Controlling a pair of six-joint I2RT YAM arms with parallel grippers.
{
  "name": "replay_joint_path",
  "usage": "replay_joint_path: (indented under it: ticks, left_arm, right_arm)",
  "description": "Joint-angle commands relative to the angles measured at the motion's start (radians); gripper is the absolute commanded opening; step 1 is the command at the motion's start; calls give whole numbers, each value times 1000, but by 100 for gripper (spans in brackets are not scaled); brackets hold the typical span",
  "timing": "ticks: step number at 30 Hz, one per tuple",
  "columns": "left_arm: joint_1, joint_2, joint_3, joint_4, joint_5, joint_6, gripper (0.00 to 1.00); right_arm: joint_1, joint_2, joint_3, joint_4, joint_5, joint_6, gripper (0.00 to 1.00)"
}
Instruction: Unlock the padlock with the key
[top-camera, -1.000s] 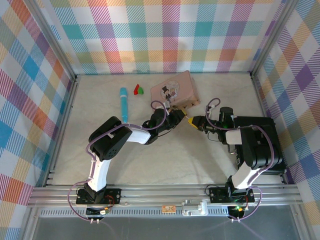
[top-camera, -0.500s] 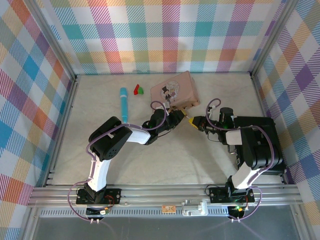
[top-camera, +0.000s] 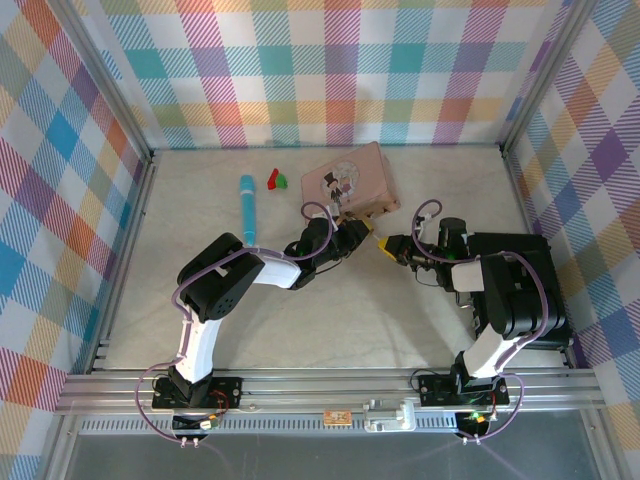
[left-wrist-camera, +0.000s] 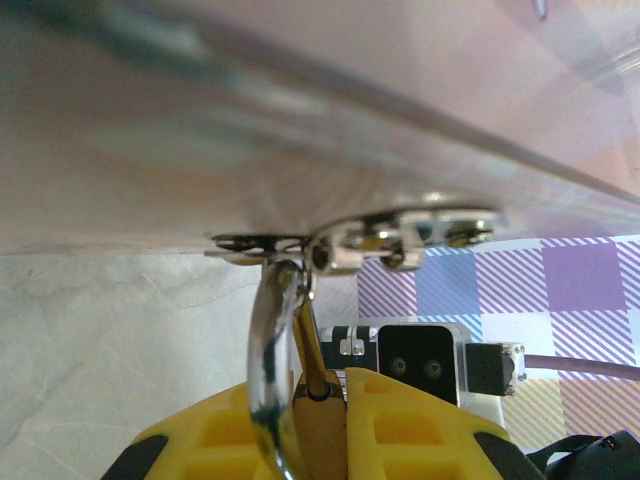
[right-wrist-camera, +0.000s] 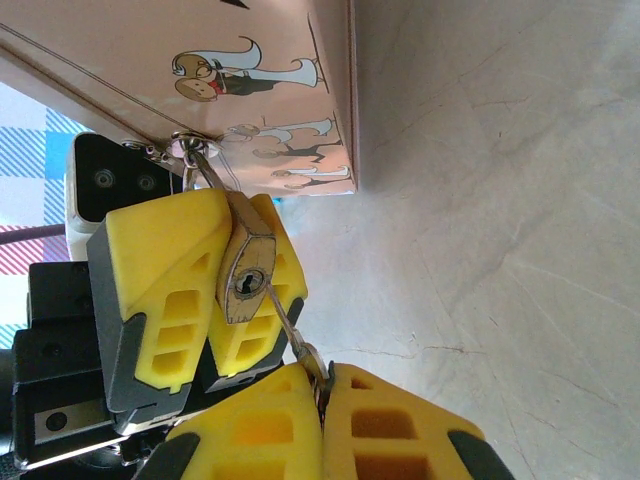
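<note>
**A:** What is gripped by the left jaws?

**B:** The padlock (right-wrist-camera: 247, 270) is clamped by its sides between their two yellow fingers (right-wrist-camera: 160, 290). It is a small brass body with a round silvery keyhole plate on the face turned toward the right wrist camera. Its silver shackle (left-wrist-camera: 268, 345) is hooked through the metal hasp (left-wrist-camera: 400, 230) on the front of the pink box (top-camera: 350, 180).

**A:** And the right jaws?

**B:** They are closed on the key (right-wrist-camera: 290, 330), a thin dull metal sliver. Its blade is pointed up at the padlock, and its tip is seen at the lower edge of the brass face, just beside the keyhole. Whether it is touching cannot be told.

**A:** What is kept in the box?

**B:** That cannot be told. The lid is shut, a cartoon figure is printed on it, and the inside is hidden. The box lies on the counter (top-camera: 420, 320). A turquoise pen (top-camera: 246, 207) and two small pieces (top-camera: 276, 180), one red and one green, are laid to its left, well apart from the jaws.
</note>
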Motion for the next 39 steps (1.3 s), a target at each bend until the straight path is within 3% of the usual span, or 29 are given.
replay_joint_path:
  ticks: [1, 17, 26, 32, 39]
  left_arm:
    - [-3, -53, 14, 100, 6, 16, 0]
    - [-17, -54, 30, 84, 8, 28, 0]
    - [-18, -63, 16, 64, 46, 49, 0]
    - [-29, -101, 10, -52, 40, 125, 0]
    - [-41, -83, 16, -62, 2, 121, 0]
  right_arm:
    - [10, 13, -8, 63, -12, 14, 0]
    - [43, 35, 4, 133, -14, 52, 0]
    - [43, -66, 57, -68, -4, -82, 0]
    - [43, -104, 77, -106, -14, -87, 0]
    - [43, -72, 92, -112, -35, -71, 0]
